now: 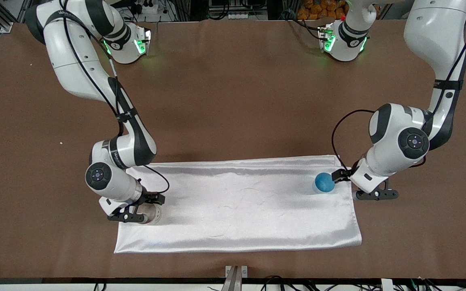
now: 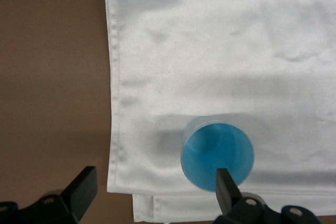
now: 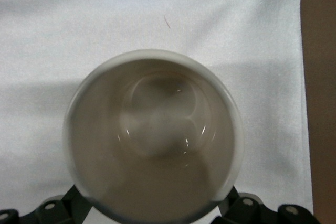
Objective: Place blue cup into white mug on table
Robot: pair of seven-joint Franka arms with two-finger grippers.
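- On the brown table (image 1: 233, 101) we see a white satin cloth (image 1: 237, 206) spread out, lying nearer the front camera than the middle of the table.
- We find the blue cup (image 1: 324, 182) standing upright, mouth up, on the cloth at the left arm's end, close to the cloth's edge.
- We see the left gripper (image 1: 340, 176) raised higher than the cup; in the left wrist view its fingers (image 2: 227, 188) are spread wide, one towards the cup (image 2: 218, 154), the other out over bare table, so nothing is clamped.
- We find the white mug (image 1: 152, 213) upright at the right arm's end of the cloth, its pale inside (image 3: 157, 135) empty.
- We see the right gripper (image 1: 146, 208) around the mug, with dark fingers (image 3: 71, 203) showing on either side of its wall; we cannot tell whether they press on it.
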